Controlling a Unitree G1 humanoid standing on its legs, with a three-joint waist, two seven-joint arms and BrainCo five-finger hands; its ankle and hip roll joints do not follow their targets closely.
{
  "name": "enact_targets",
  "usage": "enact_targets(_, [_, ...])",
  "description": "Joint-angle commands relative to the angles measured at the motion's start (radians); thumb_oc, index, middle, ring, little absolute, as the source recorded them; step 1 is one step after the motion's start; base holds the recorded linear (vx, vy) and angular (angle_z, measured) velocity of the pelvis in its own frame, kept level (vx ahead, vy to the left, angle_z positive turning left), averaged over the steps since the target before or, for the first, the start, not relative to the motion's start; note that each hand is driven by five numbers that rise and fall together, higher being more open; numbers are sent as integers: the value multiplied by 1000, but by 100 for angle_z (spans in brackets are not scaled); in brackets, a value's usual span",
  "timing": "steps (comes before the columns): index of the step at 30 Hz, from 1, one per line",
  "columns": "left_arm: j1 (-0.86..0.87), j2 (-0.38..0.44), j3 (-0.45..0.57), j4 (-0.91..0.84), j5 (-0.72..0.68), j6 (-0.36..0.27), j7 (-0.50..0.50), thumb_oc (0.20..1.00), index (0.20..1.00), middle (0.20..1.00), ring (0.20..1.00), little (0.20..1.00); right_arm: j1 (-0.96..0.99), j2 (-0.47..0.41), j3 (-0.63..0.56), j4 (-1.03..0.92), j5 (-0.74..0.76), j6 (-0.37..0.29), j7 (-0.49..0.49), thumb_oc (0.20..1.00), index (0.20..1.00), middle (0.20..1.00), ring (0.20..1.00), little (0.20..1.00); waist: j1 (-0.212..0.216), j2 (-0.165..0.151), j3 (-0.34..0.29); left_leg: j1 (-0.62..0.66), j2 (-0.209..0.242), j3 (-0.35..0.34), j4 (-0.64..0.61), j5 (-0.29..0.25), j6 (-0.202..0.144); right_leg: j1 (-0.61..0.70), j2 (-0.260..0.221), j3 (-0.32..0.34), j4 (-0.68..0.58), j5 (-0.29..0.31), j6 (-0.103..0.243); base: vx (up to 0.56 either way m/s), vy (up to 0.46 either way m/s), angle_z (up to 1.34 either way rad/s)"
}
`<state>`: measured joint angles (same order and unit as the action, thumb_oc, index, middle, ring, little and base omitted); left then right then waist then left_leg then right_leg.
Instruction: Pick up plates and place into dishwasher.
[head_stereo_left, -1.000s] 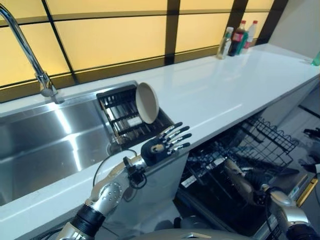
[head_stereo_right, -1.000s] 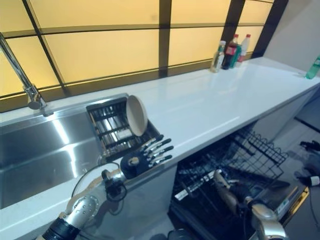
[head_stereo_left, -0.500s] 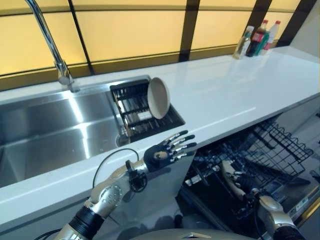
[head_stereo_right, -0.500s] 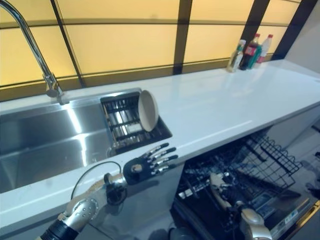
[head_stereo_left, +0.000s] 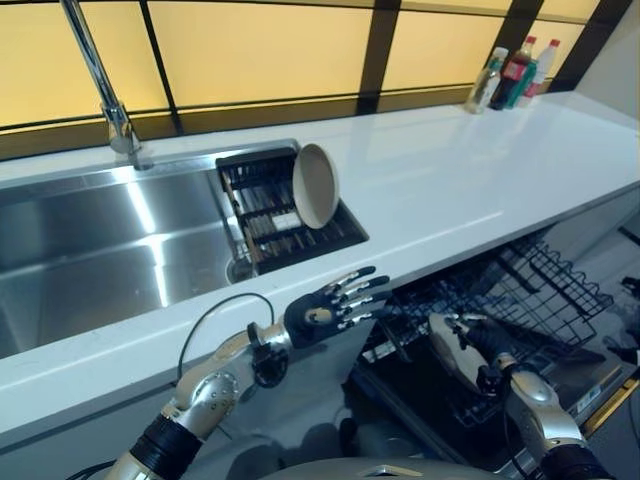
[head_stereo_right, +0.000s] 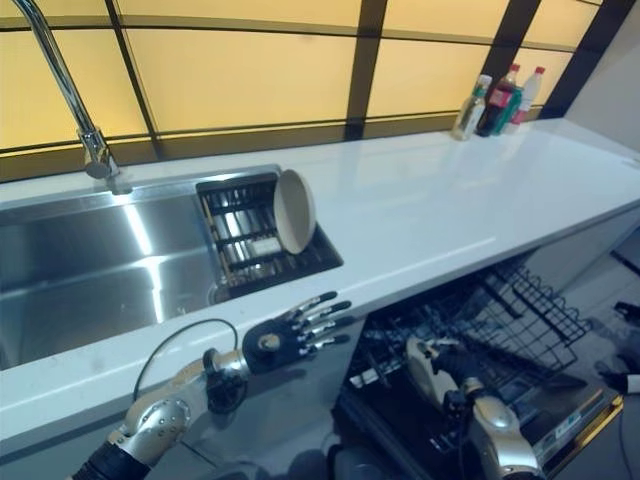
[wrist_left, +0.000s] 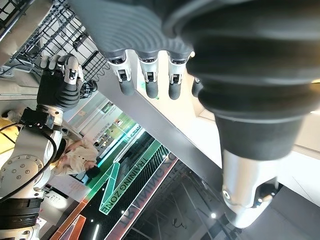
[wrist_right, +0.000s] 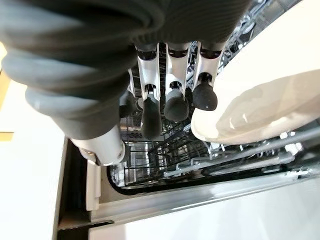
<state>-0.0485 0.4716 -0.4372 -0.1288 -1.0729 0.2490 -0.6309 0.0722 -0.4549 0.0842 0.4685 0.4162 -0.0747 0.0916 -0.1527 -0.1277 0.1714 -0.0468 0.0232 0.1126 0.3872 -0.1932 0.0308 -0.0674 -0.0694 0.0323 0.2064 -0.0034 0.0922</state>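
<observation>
A cream plate (head_stereo_left: 446, 348) hangs tilted over the open dishwasher's lower rack (head_stereo_left: 545, 290). My right hand (head_stereo_left: 488, 347) is shut on it, fingers against its rim. In the right wrist view the plate (wrist_right: 260, 100) lies beside the dark fingertips (wrist_right: 175, 107), with rack wires (wrist_right: 165, 145) below. A second cream plate (head_stereo_left: 315, 187) stands upright in the black drying rack (head_stereo_left: 270, 215) in the sink. My left hand (head_stereo_left: 325, 308) floats open in front of the counter edge, fingers straight, holding nothing; its fingers (wrist_left: 147, 75) show in the left wrist view.
A steel sink (head_stereo_left: 100, 260) with a tall faucet (head_stereo_left: 105, 100) lies to the left. The white counter (head_stereo_left: 470, 170) runs right, with bottles (head_stereo_left: 515, 75) at its far end. The dishwasher door (head_stereo_right: 560, 430) hangs open below.
The camera has shifted. My right hand with the plate has drifted a little left and up over the dishwasher rack. The left hand stays about where it was.
</observation>
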Motion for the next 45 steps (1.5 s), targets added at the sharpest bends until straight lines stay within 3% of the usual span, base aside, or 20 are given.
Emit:
enact_targets(1, [107, 17, 56, 2, 10, -21, -23, 1000, 1000, 1000, 1000, 1000, -39, -76, -68, -64, -16, -28, -23, 200, 200, 200, 200, 200, -15, 27, -13, 74, 30, 35, -100, -30, 66, -127, -40, 54, 48, 187, 119, 5, 9, -5])
enact_targets(4, [115, 14, 63, 3, 13, -30, -25, 1000, 1000, 1000, 1000, 1000, -34, -78, -100, -95, -10, -31, -56, 200, 200, 200, 200, 200, -23, 29, -19, 87, 31, 41, -116, -28, 65, -120, -36, 60, 42, 187, 118, 3, 16, -10])
enact_targets(6, [115, 10, 70, 2, 11, -35, -20, 1000, 1000, 1000, 1000, 1000, -31, -71, -131, -141, -5, -40, -77, 831, 831, 831, 831, 831, -32, 32, -24, 96, 33, 48, -124, -28, 65, -115, -33, 64, 41, 183, 116, -8, 44, -12])
enact_targets(7, [115, 8, 74, 4, 10, -37, -19, 1000, 1000, 1000, 1000, 1000, -30, -69, -144, -158, -3, -50, -86, 1000, 1000, 1000, 1000, 1000, -35, 35, -27, 100, 32, 50, -129, -27, 64, -114, -32, 64, 41, 182, 116, -14, 62, -9])
enact_targets(12, [118, -12, 97, 11, 5, -65, -13, 1000, 1000, 1000, 1000, 1000, -14, -50, -225, -266, 0, -81, -167, 1000, 1000, 1000, 1000, 1000, -59, 53, -50, 126, 19, 57, -176, -19, 62, -104, -20, 83, 24, 165, 110, -37, 93, -12])
enact_targets(20, [24, -60, 78, 16, 11, -138, 61, 1000, 1000, 1000, 1000, 1000, -55, 63, -345, -319, 189, -149, -480, 1000, 1000, 1000, 1000, 1000, -84, 96, -83, 153, 3, 58, -242, 5, 57, -71, -3, 111, -6, 124, 82, -70, 125, -6])
enact_targets(25, [-69, -88, 40, -9, 25, -174, 136, 1000, 1000, 1000, 1000, 1000, -93, 110, -355, -385, 251, -196, -589, 1000, 1000, 1000, 1000, 1000, -89, 118, -107, 155, -6, 40, -282, 30, 50, -60, 7, 122, -18, 116, 67, -49, 113, 2])
enact_targets(27, [-97, -98, 21, -17, 61, -205, 176, 1000, 1000, 1000, 1000, 1000, -96, 124, -334, -424, 267, -213, -581, 1000, 1000, 1000, 1000, 1000, -94, 124, -114, 154, -9, 37, -293, 39, 48, -60, 9, 126, -20, 114, 63, -45, 111, -3])
enact_targets(30, [-123, -108, 29, -33, 121, -232, 224, 1000, 1000, 1000, 1000, 1000, -69, 156, -289, -509, 306, -278, -485, 1000, 1000, 1000, 1000, 1000, -102, 133, -125, 153, -13, 36, -311, 55, 45, -56, 13, 131, -25, 108, 57, -46, 111, -1])
enact_targets(34, [-157, -101, 65, -54, 233, -266, 258, 1000, 1000, 1000, 1000, 1000, 7, 171, -248, -634, 322, -393, -395, 1000, 1000, 1000, 1000, 1000, -119, 144, -139, 148, -20, 44, -325, 68, 43, -62, 21, 143, -20, 104, 56, -38, 94, -3])
enact_targets(37, [-193, -62, 89, -78, 398, -333, 319, 1000, 1000, 1000, 1000, 1000, 30, 164, -255, -677, 339, -441, -344, 1000, 1000, 1000, 1000, 1000, -126, 152, -142, 144, -29, 42, -326, 70, 44, -65, 25, 149, -15, 106, 56, -30, 78, -9])
enact_targets(43, [-291, 16, 143, -90, 611, -427, 453, 1000, 1000, 1000, 1000, 1000, 25, 134, -266, -696, 310, -446, -350, 1000, 1000, 1000, 1000, 1000, -122, 154, -150, 138, -43, 26, -339, 81, 42, -62, 28, 154, -18, 115, 54, -27, 51, -3])
enact_targets(45, [-330, 45, 179, -66, 699, -447, 552, 1000, 1000, 1000, 1000, 1000, 13, 127, -268, -694, 301, -438, -351, 1000, 1000, 1000, 1000, 1000, -119, 152, -153, 136, -48, 17, -343, 85, 41, -61, 29, 158, -18, 119, 54, -18, 33, -1])
